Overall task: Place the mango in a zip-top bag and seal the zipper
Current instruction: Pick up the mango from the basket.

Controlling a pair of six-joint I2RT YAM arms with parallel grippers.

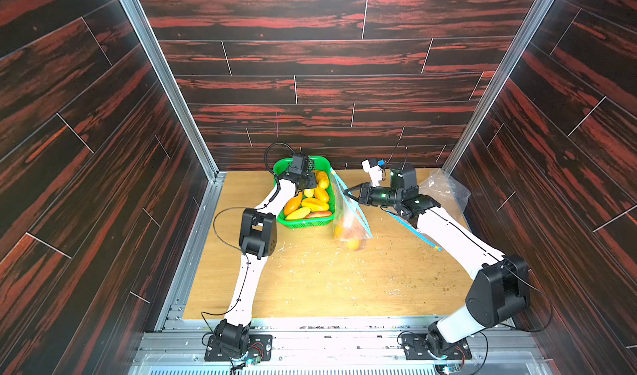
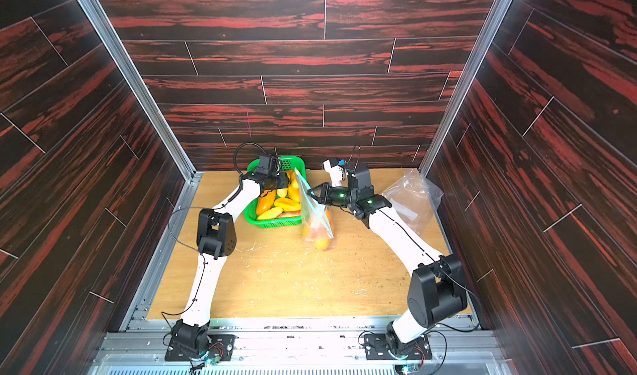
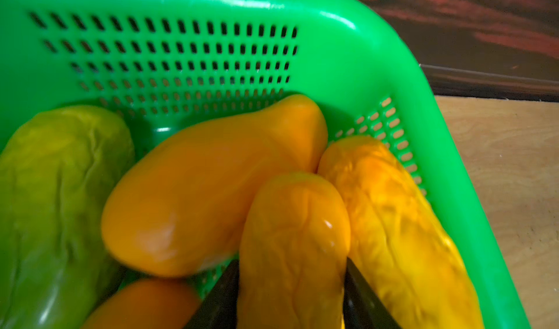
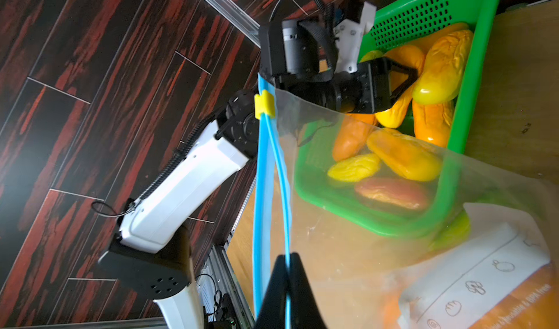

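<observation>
left jaws: pinching mango (image 3: pixel 293 221) inside basket (image 3: pixel 393 70), other fruit around it | right jaws: pressed together on zip (image 4: pixel 259 191) of bag (image 1: pixel 348 218), held upright just beside basket, fruit inside, zip unsealed | spare bag (image 1: pixel 444 190): far desk (image 1: pixel 310 287) corner

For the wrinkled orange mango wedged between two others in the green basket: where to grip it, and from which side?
Grip the wrinkled orange mango across its narrow width, coming from above. It lies lengthwise between a smooth orange mango and a wrinkled yellow mango, so only the two side gaps admit fingers; the left end effector closes on it there.
</observation>
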